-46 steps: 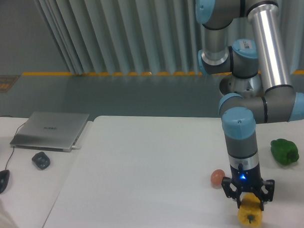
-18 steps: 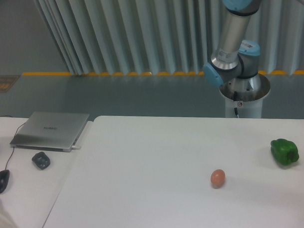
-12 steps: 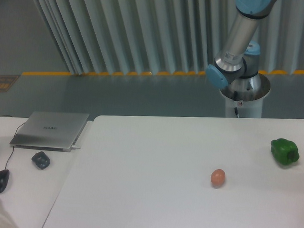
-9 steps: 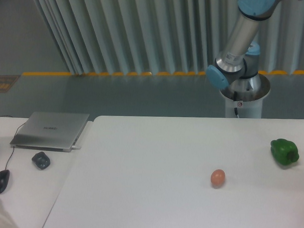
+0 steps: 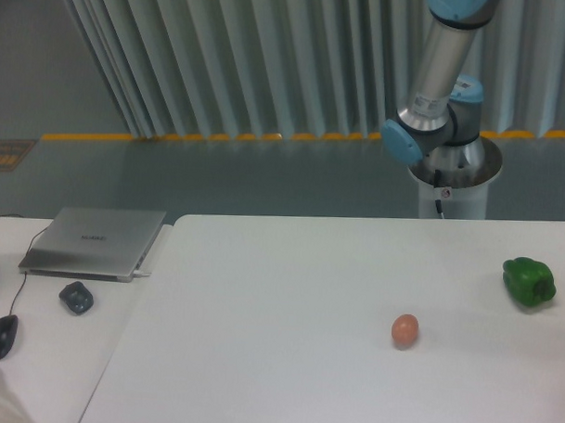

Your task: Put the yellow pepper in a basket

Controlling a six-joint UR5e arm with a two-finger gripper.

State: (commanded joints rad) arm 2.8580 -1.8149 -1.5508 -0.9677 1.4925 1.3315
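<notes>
My arm (image 5: 443,64) is rising out the top of frame, so my tool isn't showing; can't tell if it's wide, narrow or holding anything. Yellow pepper and basket aren't showing either, so no bearing between them. Desk (image 5: 288,314) is carrying the laptop (image 5: 96,241), green pepper (image 5: 529,281), mouse (image 5: 1,335), egg (image 5: 405,330).

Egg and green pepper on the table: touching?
Apart. The fixed camera shows the egg near the table's middle-right and the green pepper by the right edge, with a wide stretch of bare white table between them.
</notes>
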